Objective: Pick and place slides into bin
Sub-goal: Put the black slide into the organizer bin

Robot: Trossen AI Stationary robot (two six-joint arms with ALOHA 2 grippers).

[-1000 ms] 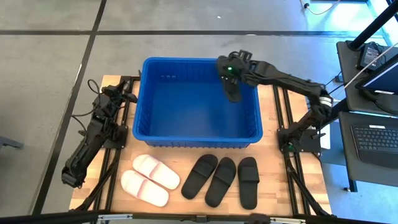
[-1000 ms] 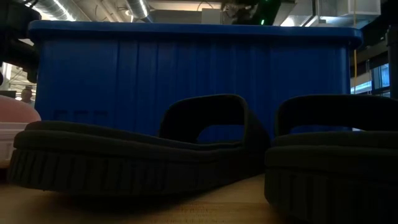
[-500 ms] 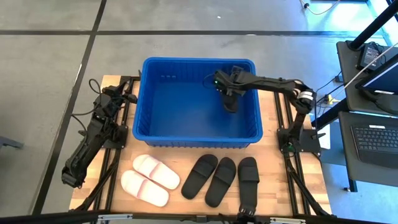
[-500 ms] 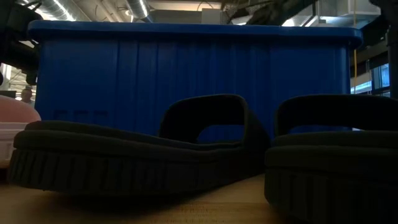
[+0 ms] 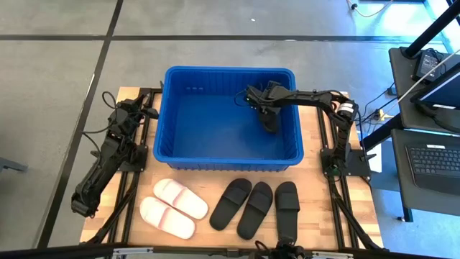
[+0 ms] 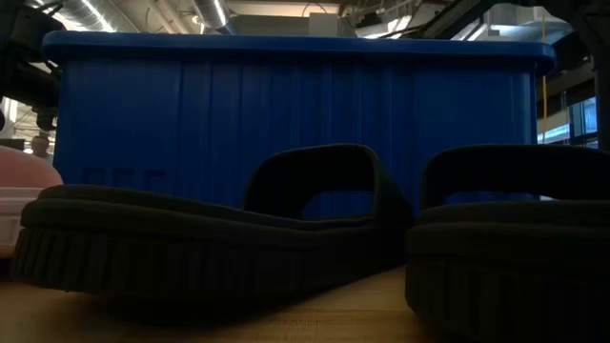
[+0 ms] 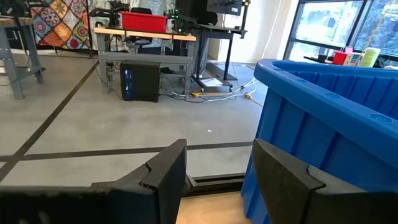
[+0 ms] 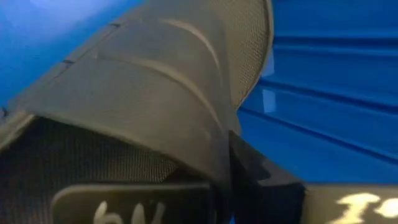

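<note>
My right gripper reaches into the blue bin near its right wall and is shut on a black slide, which fills the right wrist view. Three black slides and two white slides lie sole-down on the table in front of the bin. My left gripper waits open and empty at the table's left, beside the bin's outer wall. My right gripper holds the black slide at its wide strap. One finger shows against the strap's edge, and the slide itself hides the other. The fingers slant down from the far right. The slide hangs inside the bin; whether it touches the floor I cannot tell.
The bin's tall front wall stands just behind the black slides. A desk with a keyboard stands to the right of the table. Bare wood shows on the table's right side.
My right gripper has gone down from above the bin's far right rim into the bin, a little toward the table's near edge. It stays shut on the black slide, which has sunk below the rim with it.
</note>
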